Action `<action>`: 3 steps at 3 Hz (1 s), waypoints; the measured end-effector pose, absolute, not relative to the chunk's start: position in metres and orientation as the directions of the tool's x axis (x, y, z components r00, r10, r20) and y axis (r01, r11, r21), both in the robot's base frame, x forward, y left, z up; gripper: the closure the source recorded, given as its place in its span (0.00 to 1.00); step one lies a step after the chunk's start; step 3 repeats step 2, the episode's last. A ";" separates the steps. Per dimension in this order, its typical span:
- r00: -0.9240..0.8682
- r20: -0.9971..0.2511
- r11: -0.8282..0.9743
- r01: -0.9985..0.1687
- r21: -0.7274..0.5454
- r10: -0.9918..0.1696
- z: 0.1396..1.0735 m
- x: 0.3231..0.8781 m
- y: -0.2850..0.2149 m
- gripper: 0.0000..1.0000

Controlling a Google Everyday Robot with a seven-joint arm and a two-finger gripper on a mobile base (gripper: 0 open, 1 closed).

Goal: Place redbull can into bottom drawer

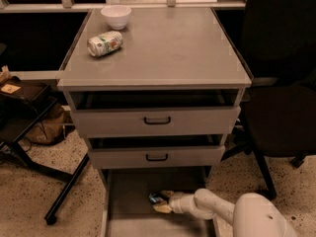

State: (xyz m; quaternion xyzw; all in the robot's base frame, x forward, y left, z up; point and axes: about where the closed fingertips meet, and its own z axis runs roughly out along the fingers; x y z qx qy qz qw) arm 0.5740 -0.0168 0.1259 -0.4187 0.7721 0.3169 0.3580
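The bottom drawer [129, 191] of the grey cabinet is pulled out, its bare floor showing. My white arm reaches in from the lower right. My gripper [161, 201] is low inside the drawer, its yellowish fingers [163, 209] around the small blue-and-silver redbull can [156, 198], which lies at or just above the drawer floor. The can is mostly hidden by the fingers.
A white-and-green can [104, 43] lies on its side on the cabinet top [173, 48], next to a white bowl [116, 16]. Two upper drawers with black handles [157, 120] stand slightly open. A black chair [281, 83] is at the right, a dark stand [29, 147] at the left.
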 end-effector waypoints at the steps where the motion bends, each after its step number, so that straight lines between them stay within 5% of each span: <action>1: -0.393 -0.818 0.448 -0.873 0.190 -0.420 0.126 0.574 -0.017 0.00; 3: -0.393 -0.818 0.448 -0.873 0.190 -0.420 0.126 0.574 -0.017 0.00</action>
